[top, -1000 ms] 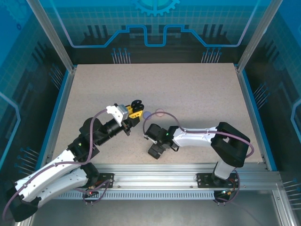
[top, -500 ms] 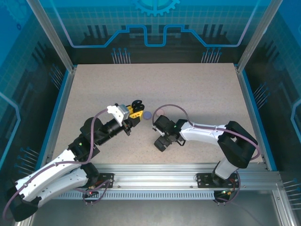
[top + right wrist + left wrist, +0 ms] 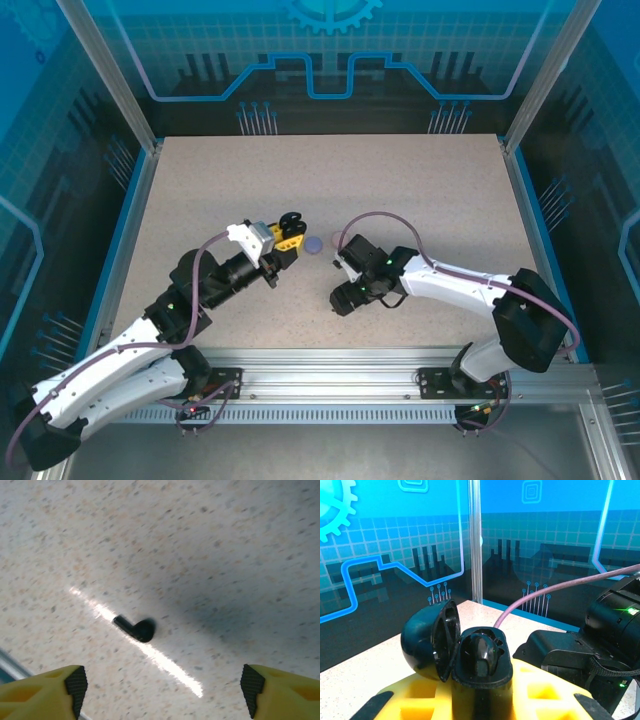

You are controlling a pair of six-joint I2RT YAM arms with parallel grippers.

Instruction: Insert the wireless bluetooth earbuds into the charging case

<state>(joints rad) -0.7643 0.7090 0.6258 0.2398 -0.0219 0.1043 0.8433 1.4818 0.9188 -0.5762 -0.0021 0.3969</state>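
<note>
Earbud lies left of frame centre, under wide-spread right gripper; advise centring over stem before pinching. Left gripper clamps open case.

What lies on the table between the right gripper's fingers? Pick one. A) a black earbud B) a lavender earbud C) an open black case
A: the right wrist view shows a black earbud lying on the speckled table between the open fingers of the right gripper.
</note>
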